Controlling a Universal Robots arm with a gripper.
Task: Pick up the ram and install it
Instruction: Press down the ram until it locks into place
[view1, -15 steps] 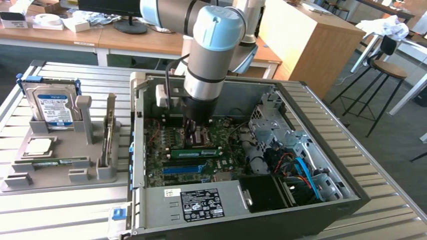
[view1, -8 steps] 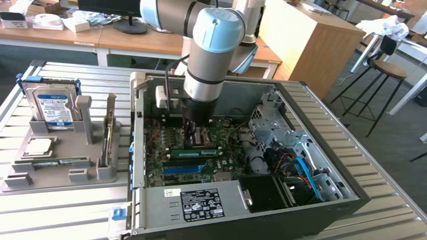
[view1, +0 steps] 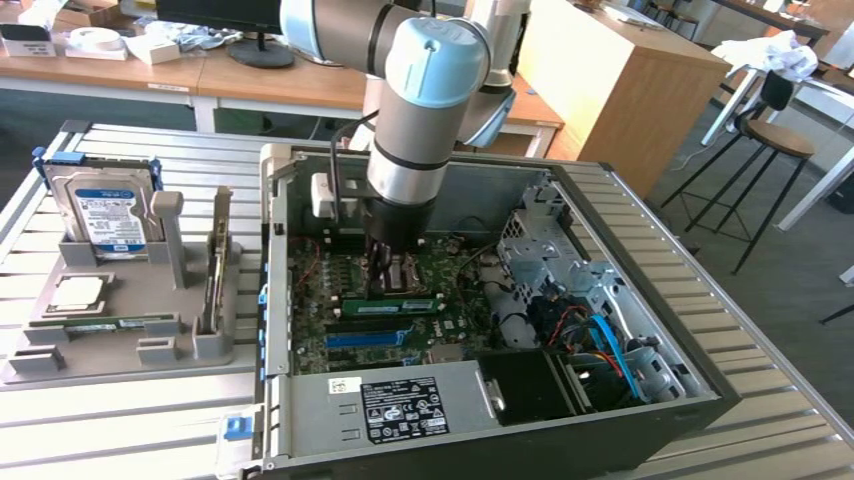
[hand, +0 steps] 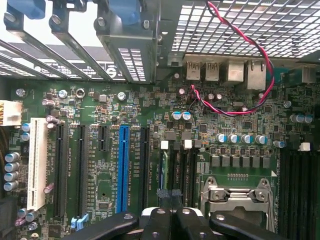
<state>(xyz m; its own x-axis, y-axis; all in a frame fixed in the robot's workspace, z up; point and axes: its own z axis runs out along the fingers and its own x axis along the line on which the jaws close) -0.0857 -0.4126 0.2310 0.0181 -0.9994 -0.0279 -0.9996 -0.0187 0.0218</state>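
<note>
gripper (hand: 172, 195): fingers pressed together, nothing held | lowered inside case (view1: 694, 360) over motherboard (hand: 150, 115) | ram (view1: 391, 304): seated in slot, just beside gripper

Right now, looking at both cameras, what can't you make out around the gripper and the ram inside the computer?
- Exterior view: the arm covers the gripper, so any contact with the ram is hidden.
- Exterior view: whether the ram is fully seated is too small to tell.
- Wrist view: the gripper is cut off by the picture edge, and it hides the slots behind it.
</note>
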